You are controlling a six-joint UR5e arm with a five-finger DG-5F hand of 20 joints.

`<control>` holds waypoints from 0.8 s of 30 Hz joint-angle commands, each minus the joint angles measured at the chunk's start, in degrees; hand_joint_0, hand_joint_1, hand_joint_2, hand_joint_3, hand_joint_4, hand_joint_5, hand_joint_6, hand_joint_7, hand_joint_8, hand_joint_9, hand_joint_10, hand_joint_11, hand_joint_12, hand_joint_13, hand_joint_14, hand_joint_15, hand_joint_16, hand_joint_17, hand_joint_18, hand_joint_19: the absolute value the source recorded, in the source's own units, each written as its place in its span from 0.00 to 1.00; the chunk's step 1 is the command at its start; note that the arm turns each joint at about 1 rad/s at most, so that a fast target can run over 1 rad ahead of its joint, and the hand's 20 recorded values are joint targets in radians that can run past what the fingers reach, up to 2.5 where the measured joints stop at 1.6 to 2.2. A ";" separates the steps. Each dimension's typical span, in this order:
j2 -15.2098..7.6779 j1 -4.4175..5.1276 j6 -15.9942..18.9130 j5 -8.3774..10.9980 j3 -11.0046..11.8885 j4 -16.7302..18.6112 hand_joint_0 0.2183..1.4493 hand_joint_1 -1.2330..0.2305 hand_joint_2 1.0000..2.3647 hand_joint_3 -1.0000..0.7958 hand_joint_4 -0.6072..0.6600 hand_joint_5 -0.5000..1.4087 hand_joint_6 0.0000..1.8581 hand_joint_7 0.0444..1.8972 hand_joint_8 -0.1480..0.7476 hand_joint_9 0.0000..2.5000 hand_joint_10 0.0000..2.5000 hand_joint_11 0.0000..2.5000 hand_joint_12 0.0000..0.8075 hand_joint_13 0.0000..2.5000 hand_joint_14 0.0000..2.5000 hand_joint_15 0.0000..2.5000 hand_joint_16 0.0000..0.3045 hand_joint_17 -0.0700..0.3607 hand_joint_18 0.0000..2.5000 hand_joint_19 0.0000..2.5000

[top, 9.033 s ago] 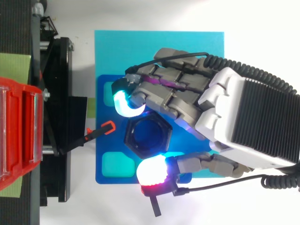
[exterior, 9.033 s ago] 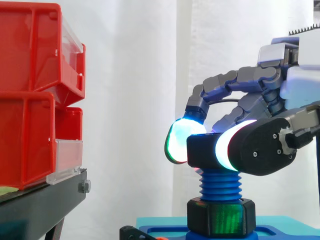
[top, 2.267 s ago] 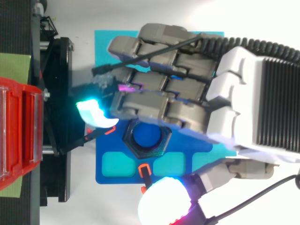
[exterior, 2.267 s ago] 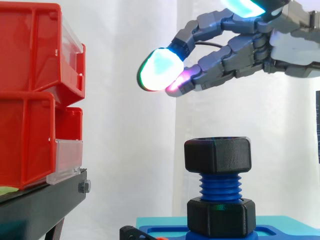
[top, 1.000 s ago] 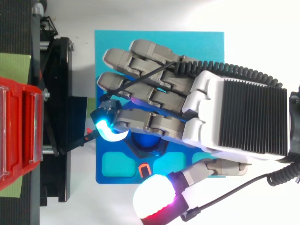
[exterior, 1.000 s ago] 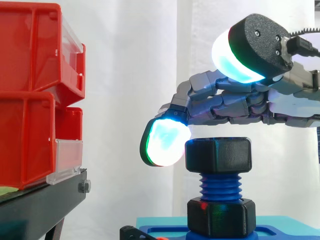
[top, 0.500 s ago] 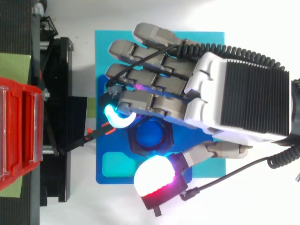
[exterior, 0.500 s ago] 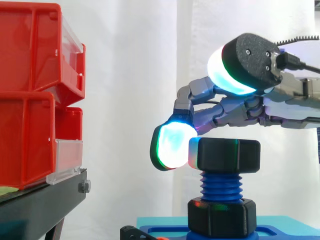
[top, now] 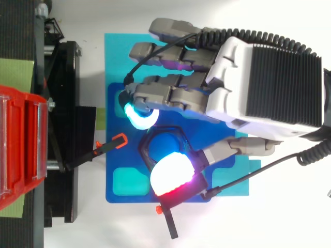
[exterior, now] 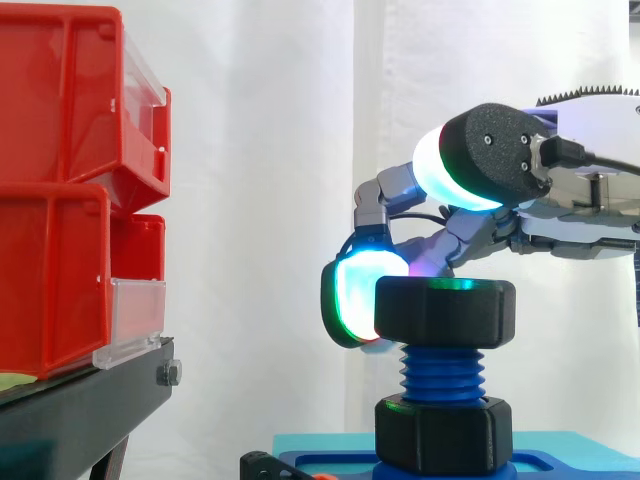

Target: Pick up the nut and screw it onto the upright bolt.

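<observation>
Hand hunched over the nut at the top of the blue bolt — looks set up for a twist (can't tell if it's actually gripping).

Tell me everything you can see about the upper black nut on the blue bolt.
The upper nut is black, hexagonal, matt like plastic. It sits level on top of the blue threaded bolt, with bare threads between it and a lower black nut. One glowing fingertip of the hand lies against its left face; the thumb pad hangs above, apart.
</observation>
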 commanded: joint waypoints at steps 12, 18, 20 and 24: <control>0.09 -1.19 0.00 -0.54 0.00 -2.66 0.23 0.74 0.00 0.28 0.52 0.32 0.27 0.75 0.31 0.56 0.00 0.00 0.28 0.33 0.00 0.00 0.09 0.30 0.28 0.01; 0.17 -1.45 0.09 -2.56 0.18 -2.92 0.23 0.74 0.00 0.28 0.52 0.32 0.27 0.76 0.30 0.65 0.00 0.00 0.24 0.38 0.00 0.00 0.08 0.29 0.34 0.04; 0.26 -1.45 0.09 -2.73 0.44 -2.92 0.22 0.74 0.00 0.28 0.52 0.32 0.28 0.76 0.31 0.66 0.00 0.01 0.23 0.39 0.00 0.00 0.08 0.29 0.35 0.05; 0.35 -1.63 0.00 -3.70 1.85 -3.01 0.21 0.79 0.00 0.28 0.54 0.30 0.27 0.73 0.38 0.61 0.00 0.04 0.29 0.36 0.00 0.00 0.09 0.31 0.31 0.03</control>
